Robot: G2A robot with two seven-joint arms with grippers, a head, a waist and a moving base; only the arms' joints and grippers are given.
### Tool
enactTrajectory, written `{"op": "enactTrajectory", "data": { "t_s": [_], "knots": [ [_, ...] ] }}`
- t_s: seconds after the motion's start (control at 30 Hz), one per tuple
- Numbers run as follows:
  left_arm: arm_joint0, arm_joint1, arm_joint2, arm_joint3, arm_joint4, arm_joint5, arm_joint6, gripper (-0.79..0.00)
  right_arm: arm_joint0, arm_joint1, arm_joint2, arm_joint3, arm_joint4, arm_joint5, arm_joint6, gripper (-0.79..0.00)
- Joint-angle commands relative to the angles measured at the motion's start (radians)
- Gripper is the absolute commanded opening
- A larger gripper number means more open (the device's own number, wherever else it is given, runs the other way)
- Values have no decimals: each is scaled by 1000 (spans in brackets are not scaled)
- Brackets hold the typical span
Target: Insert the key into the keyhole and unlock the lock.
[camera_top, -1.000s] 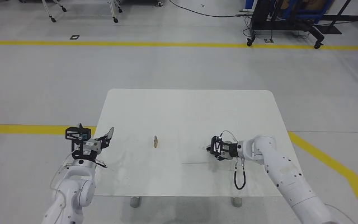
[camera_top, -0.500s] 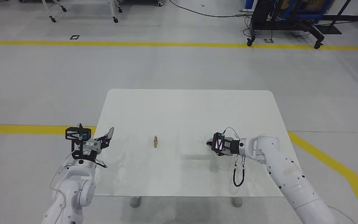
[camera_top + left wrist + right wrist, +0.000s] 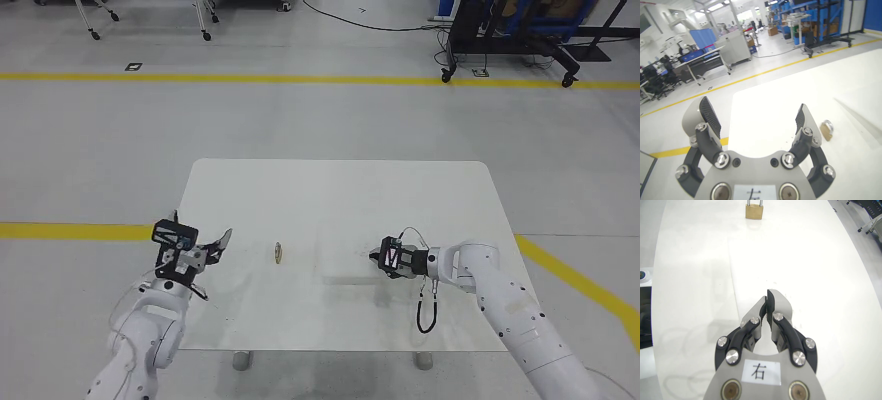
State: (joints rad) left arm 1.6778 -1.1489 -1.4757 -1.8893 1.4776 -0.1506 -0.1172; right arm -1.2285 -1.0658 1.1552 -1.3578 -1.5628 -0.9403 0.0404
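A small brass padlock lies on the white table, left of the middle. It also appears in the left wrist view and the right wrist view. My left gripper is open above the table's left part, a short way left of the padlock, with nothing between its fingers. My right gripper is right of the middle, pointing at the padlock, with its pads pressed together. Whether anything is pinched between them I cannot tell.
A black cable loop hangs from my right forearm over the table's near right part. A faint straight seam runs across the tabletop between the right gripper and the padlock. Yellow floor lines flank the table.
My left arm has swung right, from the table's left edge toward the padlock, still open. The right gripper shifted slightly away from the near edge a second ago, then stayed.
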Motion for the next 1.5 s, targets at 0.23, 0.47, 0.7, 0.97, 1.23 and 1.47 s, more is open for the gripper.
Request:
{"op": "enactTrajectory", "data": {
  "t_s": [0.23,0.47,0.7,0.97,1.23,1.47],
  "knots": [
    [-306,-50,379,138,13,-109,-268,0,0,0,0,0,0,0,0,-785],
    [-484,-112,599,344,-14,-81,-321,0,0,0,0,0,0,0,0,-785],
    [-571,-157,722,469,29,-54,-325,0,0,0,0,0,0,0,0,-785],
    [-610,-186,772,581,68,-31,-312,0,0,0,0,0,0,0,0,-785],
    [-617,-198,764,618,56,-29,-292,0,-14,1,14,-12,29,33,-31,-785],
    [-613,-199,740,603,53,-35,-282,0,-99,18,143,-18,175,105,-199,-785]
  ]
}}
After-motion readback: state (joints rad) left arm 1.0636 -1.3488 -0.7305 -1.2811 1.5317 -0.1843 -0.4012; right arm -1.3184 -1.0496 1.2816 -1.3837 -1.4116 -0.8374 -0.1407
